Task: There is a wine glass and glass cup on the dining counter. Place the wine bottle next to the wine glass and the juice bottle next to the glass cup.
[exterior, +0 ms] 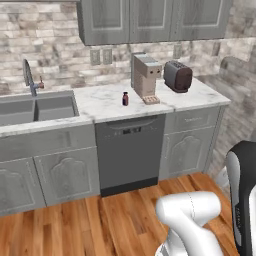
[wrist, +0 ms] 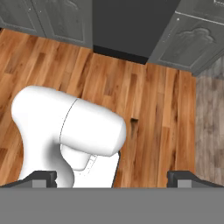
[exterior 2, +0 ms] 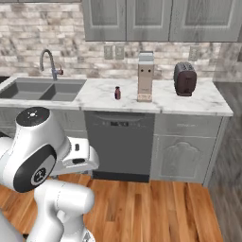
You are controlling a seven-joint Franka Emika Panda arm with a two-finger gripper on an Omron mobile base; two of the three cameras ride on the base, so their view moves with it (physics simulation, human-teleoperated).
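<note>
Right now my tool (wrist: 112,179) hangs folded in over the base, looking straight down at the wooden floor (wrist: 148,113), and its two fingertips (wrist: 41,178) stand far apart at the bottom corners of the hand view with nothing between them. Just beyond the floor, the dark dishwasher front (exterior: 131,150) sits between grey cabinet doors, and above it runs the marble worktop (exterior 2: 208,101) backed by the brick wall. On that worktop stands the juice bottle (exterior: 125,98), small and dark red, upright with its long axis vertical, just left of the tan coffee machine (exterior: 145,77) and apart from it; the dark toaster (exterior: 177,76) is further right, and the sink (exterior: 35,110) with its tap lies well off to the left. So the one relation my coming move turns on is this: the bottle lies ahead of and above the tool, almost dead centre over the dishwasher, while the tool points down and away from it. I judge the arm must unfold, lift and reach forward, fingers coming in level around the bottle's body from the front. Neither the wine bottle nor the dining counter with its glasses lies in front of me, so that bottle looks like the first pick.
</note>
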